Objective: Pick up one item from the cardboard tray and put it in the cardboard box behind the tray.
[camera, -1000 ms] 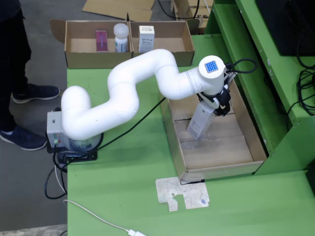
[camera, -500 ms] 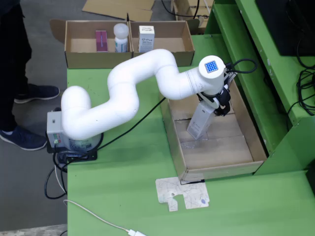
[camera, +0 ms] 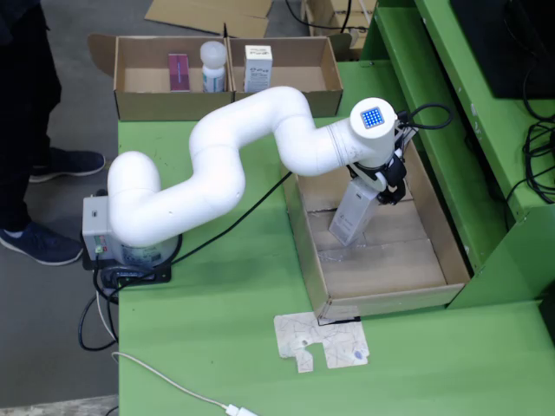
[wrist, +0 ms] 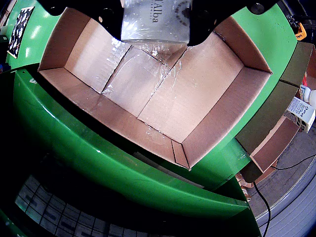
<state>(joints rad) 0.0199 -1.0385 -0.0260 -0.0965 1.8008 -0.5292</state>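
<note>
I see no change from half a second ago: the gripper (wrist: 155, 19) stays clamped on the carton (camera: 354, 214), holding it tilted over the tray (camera: 451, 251). The box (camera: 139, 100) behind holds three items, and the arm (camera: 225, 156) hasn't shifted.

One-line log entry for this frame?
phase: lift | gripper: shut on white box | over: cardboard tray | target: cardboard box, not reached

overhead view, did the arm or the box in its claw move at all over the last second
No visible change. The white robot arm holds the same pose, its claw shut on the pale rectangular carton above the brown cardboard tray. Only the bystander's shoe shifted slightly.
</note>
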